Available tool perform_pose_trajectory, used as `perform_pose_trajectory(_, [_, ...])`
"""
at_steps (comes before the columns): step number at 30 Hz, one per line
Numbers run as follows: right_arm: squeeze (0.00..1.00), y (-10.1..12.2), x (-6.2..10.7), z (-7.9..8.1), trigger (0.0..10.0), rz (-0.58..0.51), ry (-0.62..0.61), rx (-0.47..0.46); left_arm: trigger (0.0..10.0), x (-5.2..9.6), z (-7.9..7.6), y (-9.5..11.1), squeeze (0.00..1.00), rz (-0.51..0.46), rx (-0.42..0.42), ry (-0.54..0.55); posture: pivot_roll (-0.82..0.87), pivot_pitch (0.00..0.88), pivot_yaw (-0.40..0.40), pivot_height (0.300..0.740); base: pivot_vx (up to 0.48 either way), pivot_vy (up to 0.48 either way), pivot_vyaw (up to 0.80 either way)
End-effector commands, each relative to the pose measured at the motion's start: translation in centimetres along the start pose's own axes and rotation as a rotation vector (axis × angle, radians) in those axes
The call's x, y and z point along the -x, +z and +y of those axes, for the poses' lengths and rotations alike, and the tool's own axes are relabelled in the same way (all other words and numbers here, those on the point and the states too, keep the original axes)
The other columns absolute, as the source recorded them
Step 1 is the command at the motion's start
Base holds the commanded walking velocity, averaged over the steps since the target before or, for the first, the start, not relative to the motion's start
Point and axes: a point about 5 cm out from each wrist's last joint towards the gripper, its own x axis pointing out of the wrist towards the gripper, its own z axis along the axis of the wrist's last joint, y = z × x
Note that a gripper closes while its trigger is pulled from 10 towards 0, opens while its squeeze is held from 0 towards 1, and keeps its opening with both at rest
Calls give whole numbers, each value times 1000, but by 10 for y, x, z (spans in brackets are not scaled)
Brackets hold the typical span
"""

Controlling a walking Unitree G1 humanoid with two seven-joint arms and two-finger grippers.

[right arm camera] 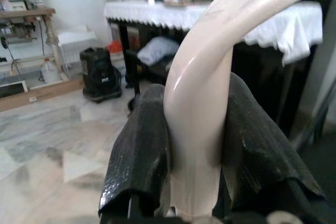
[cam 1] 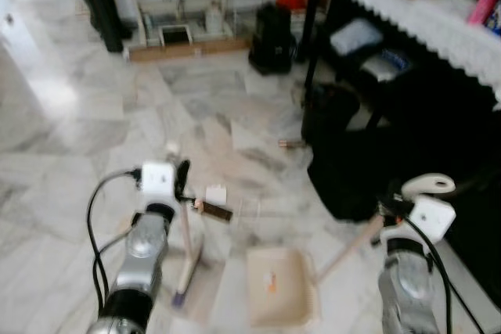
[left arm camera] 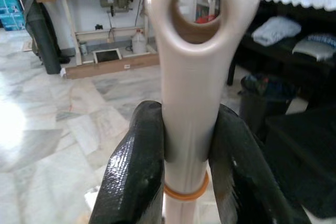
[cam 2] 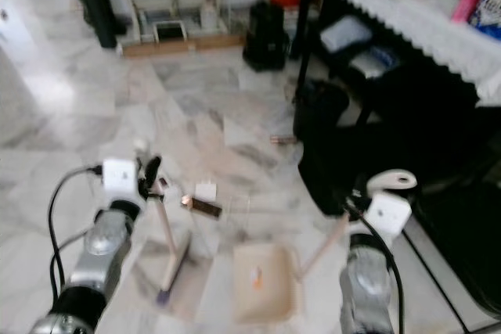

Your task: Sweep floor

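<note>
I take the dustpan [cam 1: 280, 287] lying flat on the marble floor [cam 1: 70, 138] as my landmark. My right gripper [right arm camera: 195, 145] is pinched tight on the dustpan handle [cam 1: 350, 246], a pale rod that slants up from the pan's right rear corner to the curved grip end my fingers [right arm camera: 137, 150] squeeze from both sides. My left gripper [left arm camera: 186, 153] is clamped just as firmly around the broom handle [cam 1: 187, 234], below the hanging loop at its top; the broom stands left of the dustpan, its head [cam 1: 182, 293] resting on the floor close beside the pan's left edge.

The litter lies beyond the dustpan, toward the far side of the room: a small white scrap [cam 1: 215, 193] and a dark brown stick-shaped piece [cam 1: 214, 210] just past the broom, and another small piece [cam 1: 288, 144] farther off near the dark bag [cam 1: 344, 162] under the table [cam 1: 407, 13].

I judge this the gathering step, with nothing yet in the pan. Next I should reach the broom head out past the scraps and draw them back toward the pan's open lip, while my right gripper holds the pan flat against the floor.
</note>
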Motion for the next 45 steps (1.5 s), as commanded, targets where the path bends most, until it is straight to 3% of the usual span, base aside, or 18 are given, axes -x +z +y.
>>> perform_pose_trajectory(1, [0, 9, -4, 7, 10000, -46, 8, -24, 10000, -4, 3, 9, 0, -47, -10, 2, 134, 40, -71, 740, 319, 0, 0])
perform_pose_trajectory(45, [0, 10, -7, 4, 10000, -49, -2, -25, 10000, -5, 5, 10, 0, -48, -11, 15, 137, 62, -77, 740, 321, 0, 0])
